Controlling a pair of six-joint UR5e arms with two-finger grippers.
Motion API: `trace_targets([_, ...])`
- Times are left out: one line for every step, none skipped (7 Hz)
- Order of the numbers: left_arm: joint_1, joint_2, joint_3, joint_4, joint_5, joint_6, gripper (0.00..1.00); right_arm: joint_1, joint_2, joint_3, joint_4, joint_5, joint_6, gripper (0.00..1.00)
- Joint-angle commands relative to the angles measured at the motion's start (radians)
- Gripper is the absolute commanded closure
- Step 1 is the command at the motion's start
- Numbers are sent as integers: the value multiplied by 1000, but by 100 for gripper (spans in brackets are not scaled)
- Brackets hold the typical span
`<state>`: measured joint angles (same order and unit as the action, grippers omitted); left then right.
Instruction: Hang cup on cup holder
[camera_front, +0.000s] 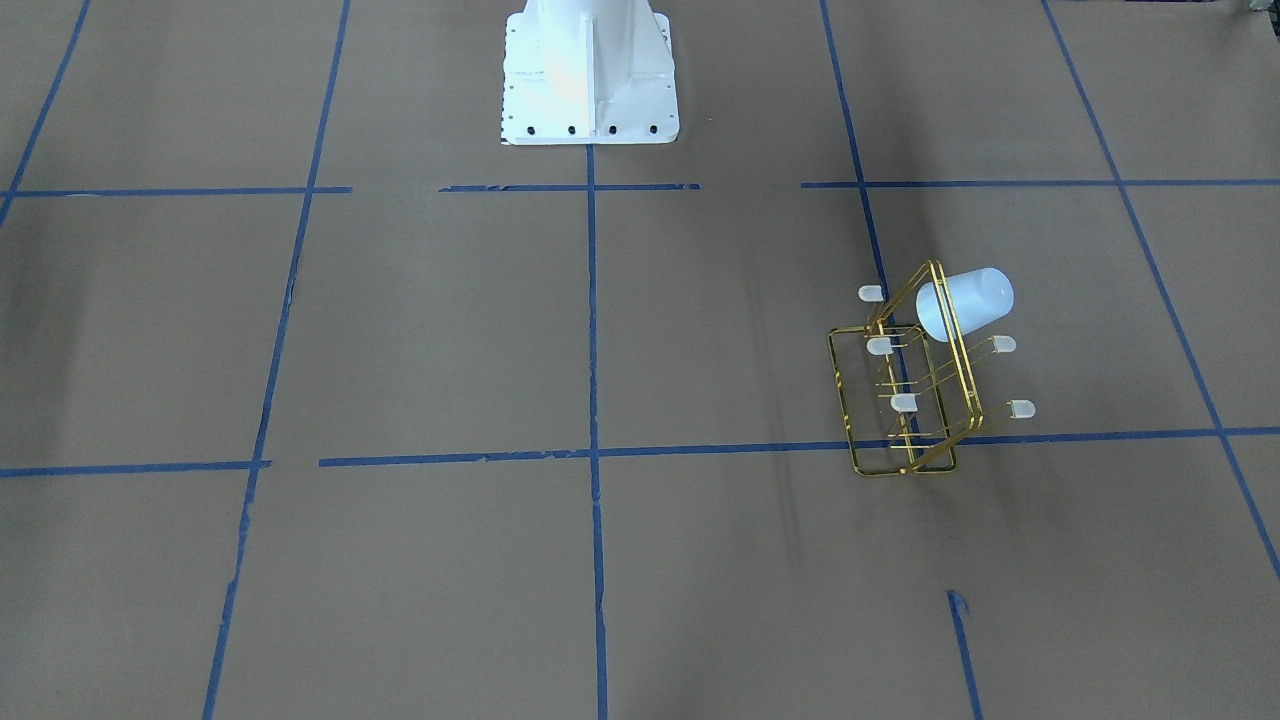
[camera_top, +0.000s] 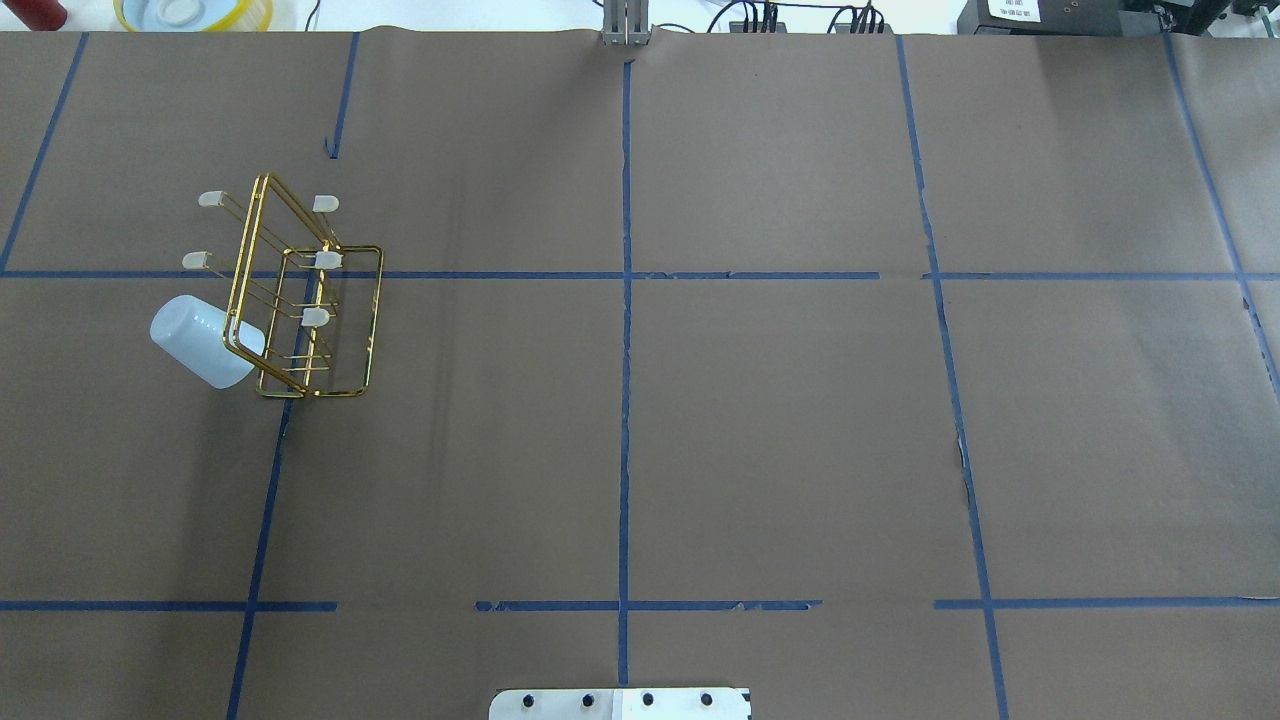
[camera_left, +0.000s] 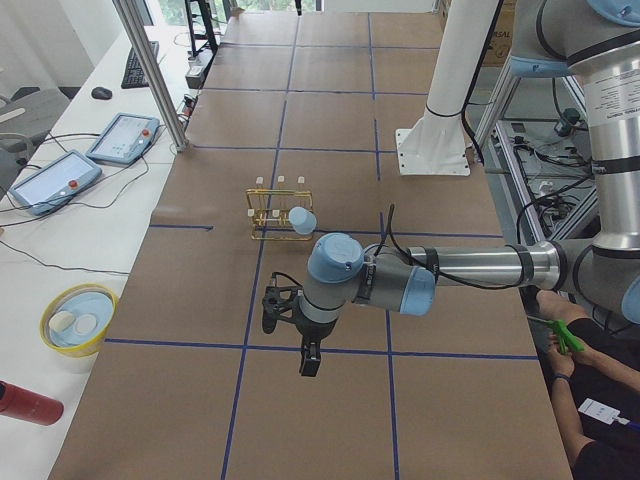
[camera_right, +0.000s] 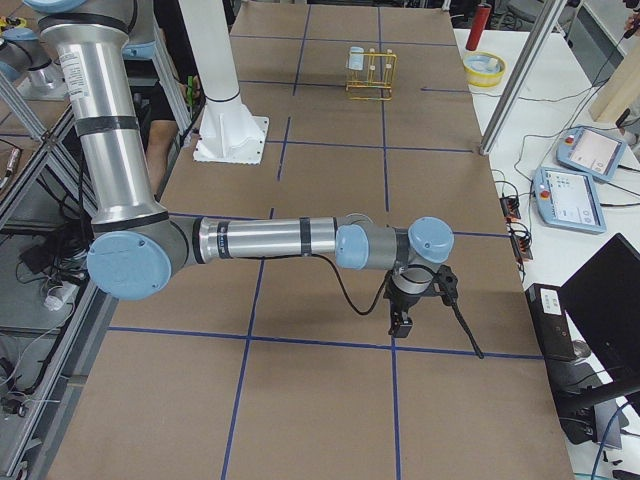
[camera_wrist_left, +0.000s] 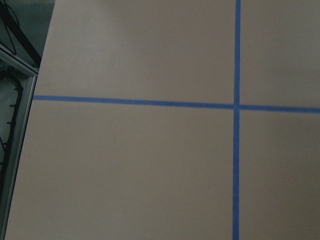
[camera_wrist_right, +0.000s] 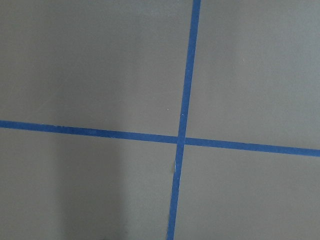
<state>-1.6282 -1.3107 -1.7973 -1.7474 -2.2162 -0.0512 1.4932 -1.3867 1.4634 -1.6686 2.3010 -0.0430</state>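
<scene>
— Where was the cup (camera_top: 205, 342)?

— On the cup holder (camera_top: 352, 300), over on the robot's left part of the table (camera_top: 760, 420). It sat tilted on one of the prongs on the holder's outer side, the one nearest the robot, with its mouth against the gold frame and its closed end pointing outward. The other white-capped prongs (camera_top: 208, 199) carried nothing.

— And the left gripper (camera_left: 310, 368)?

— Hanging over the table at the end of the near arm in the left side view, pointing down, well apart from the cup. The holder stood farther along the table beyond it.

— Were its fingers spread or closed?

— Spread; only that side view showed it. Its wrist camera saw brown paper, crossing blue tape (camera_wrist_left: 236, 107), and the table's edge with a metal frame and cables beyond.

— The right gripper (camera_right: 397, 330)?

— Near the table's opposite end, the cup far across from it. It too showed only from the side, with its fingers spread.
</scene>
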Motion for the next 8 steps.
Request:
trace_targets([10, -4, 6, 140, -60, 181, 0, -1, 0, 0, 0, 0, 0, 0])
trace_targets([23, -4, 1, 141, -133, 183, 0, 1, 0, 0, 1, 0, 0, 0])
trace_targets([25, -2, -4, 141, -196, 183, 0, 1, 0, 0, 0, 0, 0, 0])
trace_targets([31, -2, -19, 141, -204, 182, 0, 1, 0, 0, 0, 0, 0, 0])
trace_targets([60, -2, -37, 141, -198, 172, 0, -1, 0, 0, 1, 0, 0, 0])
trace_targets([62, -2, -50, 160, -191, 154, 0, 1, 0, 0, 1, 0, 0, 0])
trace_targets([60, -4, -80, 179, -162, 124, 0, -1, 0, 0, 0, 0, 0, 0])
trace_targets([60, -13, -88, 178, -119, 102, 0, -1, 0, 0, 0, 0, 0, 0])
